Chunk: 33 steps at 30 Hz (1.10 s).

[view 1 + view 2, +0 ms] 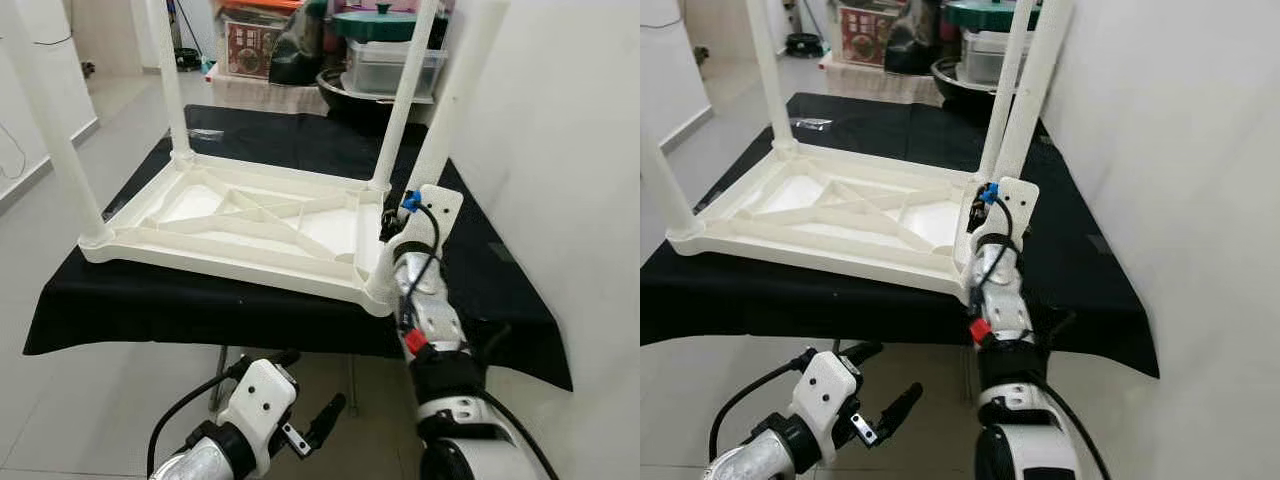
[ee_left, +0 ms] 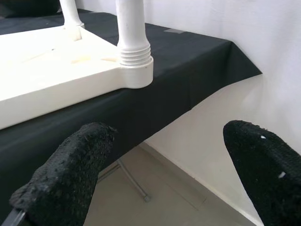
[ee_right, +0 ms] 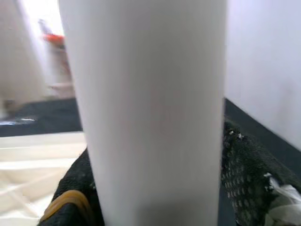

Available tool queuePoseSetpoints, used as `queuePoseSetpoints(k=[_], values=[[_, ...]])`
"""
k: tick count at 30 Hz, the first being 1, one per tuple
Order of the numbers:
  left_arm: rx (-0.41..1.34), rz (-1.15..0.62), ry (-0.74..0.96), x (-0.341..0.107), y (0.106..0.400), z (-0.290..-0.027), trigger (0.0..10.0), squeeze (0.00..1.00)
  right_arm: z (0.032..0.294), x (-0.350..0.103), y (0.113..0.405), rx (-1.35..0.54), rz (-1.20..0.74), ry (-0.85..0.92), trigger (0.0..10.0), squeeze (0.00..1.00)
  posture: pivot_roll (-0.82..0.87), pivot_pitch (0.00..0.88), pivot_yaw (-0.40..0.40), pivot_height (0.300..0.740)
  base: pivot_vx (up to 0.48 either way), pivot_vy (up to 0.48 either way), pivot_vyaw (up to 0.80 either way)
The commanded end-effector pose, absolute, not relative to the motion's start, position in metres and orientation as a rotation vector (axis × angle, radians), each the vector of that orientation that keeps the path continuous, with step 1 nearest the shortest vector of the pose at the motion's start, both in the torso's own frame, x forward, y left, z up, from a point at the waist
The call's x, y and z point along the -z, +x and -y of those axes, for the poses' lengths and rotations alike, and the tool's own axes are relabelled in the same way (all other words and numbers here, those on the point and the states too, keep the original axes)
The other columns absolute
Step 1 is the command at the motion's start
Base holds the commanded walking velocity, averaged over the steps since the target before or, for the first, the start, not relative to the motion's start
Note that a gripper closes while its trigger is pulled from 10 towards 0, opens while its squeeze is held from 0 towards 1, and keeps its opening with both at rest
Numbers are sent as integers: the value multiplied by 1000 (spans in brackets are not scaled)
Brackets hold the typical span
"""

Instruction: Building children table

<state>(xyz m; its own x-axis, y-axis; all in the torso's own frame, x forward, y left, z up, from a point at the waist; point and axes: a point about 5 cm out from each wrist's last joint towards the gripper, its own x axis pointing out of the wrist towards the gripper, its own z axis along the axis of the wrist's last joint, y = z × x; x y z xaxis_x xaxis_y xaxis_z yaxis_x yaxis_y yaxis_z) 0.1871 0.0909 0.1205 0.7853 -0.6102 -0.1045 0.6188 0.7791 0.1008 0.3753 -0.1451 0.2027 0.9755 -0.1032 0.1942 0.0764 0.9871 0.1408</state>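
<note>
A white plastic children's table point(image 1: 250, 215) lies upside down on a black-draped table point(image 1: 500, 280), its four white legs pointing up. My right gripper point(image 1: 393, 228) is at the near right corner, shut around the base of the near right leg point(image 1: 455, 100). In the right wrist view that leg point(image 3: 146, 94) stands between the black fingers point(image 3: 244, 174), touching both. My left gripper point(image 1: 300, 390) hangs open below the front edge of the black table, holding nothing. The left wrist view shows its fingertips point(image 2: 84, 155) wide apart, with the leg socket point(image 2: 134, 59) above them.
A white wall point(image 1: 560, 120) runs close along the right side. Boxes, a lidded pot and a clear container point(image 1: 385, 50) crowd the back. Pale floor point(image 1: 90, 400) lies to the left and in front.
</note>
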Motion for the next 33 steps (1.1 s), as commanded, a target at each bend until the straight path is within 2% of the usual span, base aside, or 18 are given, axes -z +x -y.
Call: queuePoseSetpoints(k=[1, 3, 4, 5, 6, 7, 8, 9, 14, 17, 20, 21, 22, 29, 30, 31, 32, 33], values=[[670, -71, 133, -119, 187, -90, 10000, 0, 154, -213, 378, -99, 263, 126, 10000, 0, 140, 0, -110, 740, 0, 0, 0], [670, -71, 133, -119, 187, -90, 10000, 0, 154, -213, 378, -99, 263, 126, 10000, 0, 140, 0, -110, 740, 0, 0, 0], [670, -70, 132, -119, 187, -90, 10000, 0, 159, -214, 380, -224, 246, 130, 10000, 0, 141, 0, -111, 740, 0, 0, 0], [670, -70, 132, -119, 187, -90, 10000, 0, 159, -214, 380, -224, 246, 130, 10000, 0, 141, 0, -111, 740, 0, 0, 0], [669, -70, 131, -119, 188, -90, 10000, 0, 163, -215, 382, -363, 213, 154, 10000, 0, 141, 0, -112, 740, 0, 0, 0], [667, -69, 130, -118, 188, -89, 10000, 0, 159, -211, 381, -635, 127, 130, 10000, 0, 143, 0, -114, 740, 0, 0, 0], [667, -69, 130, -118, 188, -89, 10000, 0, 159, -211, 381, -635, 127, 130, 10000, 0, 143, 0, -114, 740, 0, 0, 0], [667, -68, 130, -119, 188, -89, 10000, 0, 150, -205, 378, -804, 51, 97, 10000, 0, 148, 0, -117, 740, 0, 0, 0], [666, -69, 130, -118, 188, -89, 10000, 0, 141, -201, 376, -925, 12, 63, 10000, 0, 155, 0, -119, 740, 0, 0, 0], [664, -67, 133, -119, 185, -89, 10000, 0, 120, -197, 369, -1185, -34, 35, 10000, 0, 177, 0, -131, 740, 0, 0, 0], [663, -67, 133, -119, 185, -89, 10000, 0, 115, -198, 370, -1224, -34, 29, 10000, 0, 181, 0, -134, 740, 0, 0, 0], [661, -67, 133, -119, 184, -90, 10000, 0, 111, -199, 372, -1225, -29, 34, 7373, 0, 181, 0, -136, 740, 0, 0, 0], [659, -68, 133, -119, 183, -90, 10000, 0, 107, -201, 373, -1234, -22, 67, 0, 0, 182, 0, -138, 740, 0, 0, 0], [659, -72, 130, -117, 181, -89, 10000, 0, 104, -202, 379, -1130, 24, 109, 0, 0, 184, 0, -142, 740, 0, 0, 0], [659, -73, 129, -117, 181, -88, 10000, 0, 106, -201, 383, -1031, 28, 124, 0, 0, 179, 0, -143, 740, 0, 0, 0], [661, -74, 129, -117, 181, -88, 10000, 0, 111, -199, 391, -837, 15, 133, 0, 0, 175, 0, -140, 740, 0, 0, 0], [661, -74, 129, -117, 181, -88, 10000, 0, 111, -199, 391, -837, 15, 133, 0, 0, 175, 0, -140, 740, 0, 0, 0], [663, -74, 128, -117, 182, -87, 10000, 0, 119, -192, 396, -633, -18, 127, 0, 0, 167, 0, -137, 740, 0, 0, 0]])
